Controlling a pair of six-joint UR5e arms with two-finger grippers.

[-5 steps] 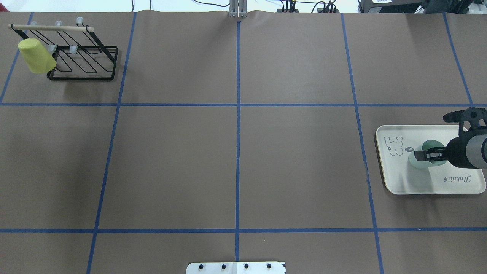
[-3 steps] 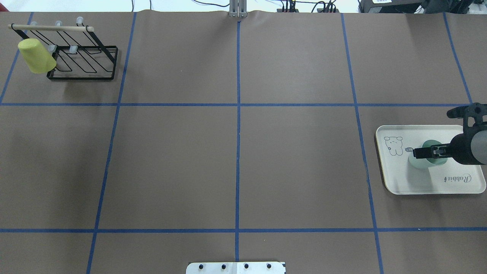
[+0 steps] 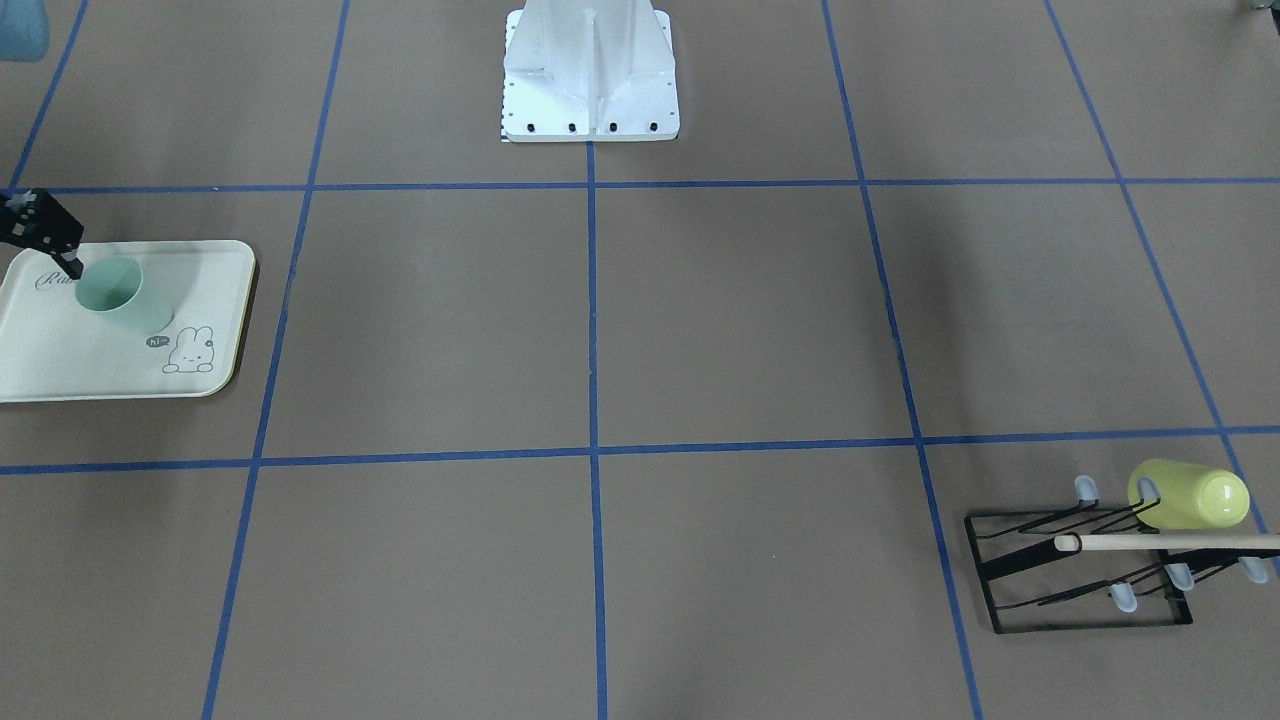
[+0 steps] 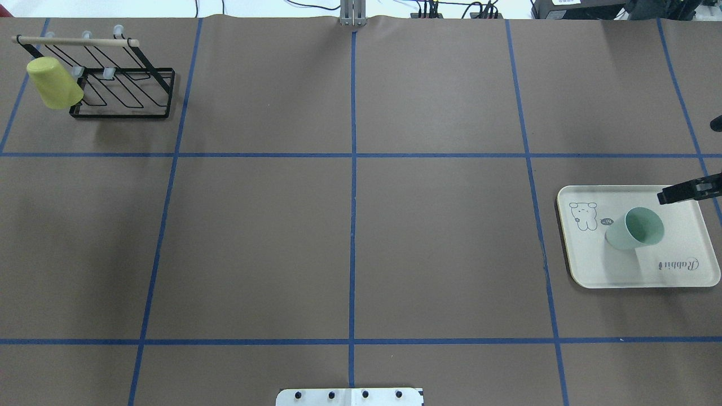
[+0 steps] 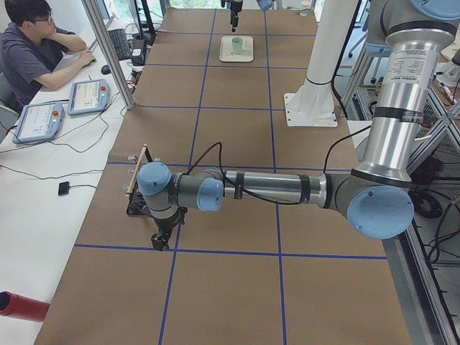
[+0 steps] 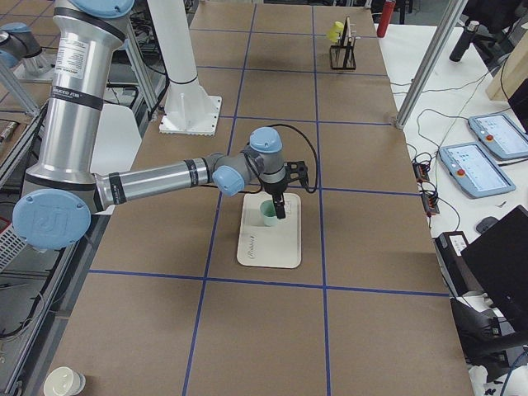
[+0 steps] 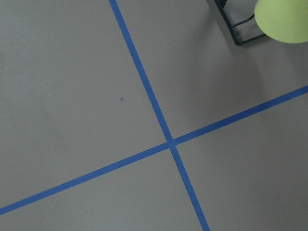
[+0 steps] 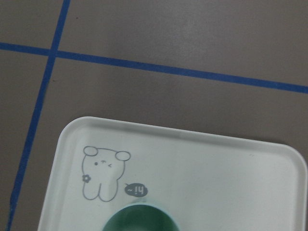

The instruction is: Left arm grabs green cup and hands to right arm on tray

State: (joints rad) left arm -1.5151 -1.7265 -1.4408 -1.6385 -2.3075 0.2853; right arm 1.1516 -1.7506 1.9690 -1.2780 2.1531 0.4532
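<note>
Seemingly the job is all but done. The small pale mint-green plastic cup [image 4: 636,228] stands upright, mouth up, on the flat cream-white rectangular tray [image 4: 598,265], near the tray's middle and just beside its printed bunny drawing. Nothing touches the cup.

The right arm's black claw [image 4: 667,195] hangs by the tray's edge, near the cup but apart from it and holding nothing. Only part of it shows, but its jaws stand wide open.

The left arm's claw [image 5: 159,241] is well apart from the tray, at the opposite end of the brown bench [image 4: 350,237]. It hangs well above the bench by the black wire rack [image 4: 121,96] that carries the brighter yellow-green plastic cup [image 4: 53,83]. It appears only in the side view, so I cannot tell whether its jaws are parted.

Judging from this, pick-up, hand-over and set-down are complete. All that seems left is for the right arm to draw clear of the tray.
</note>
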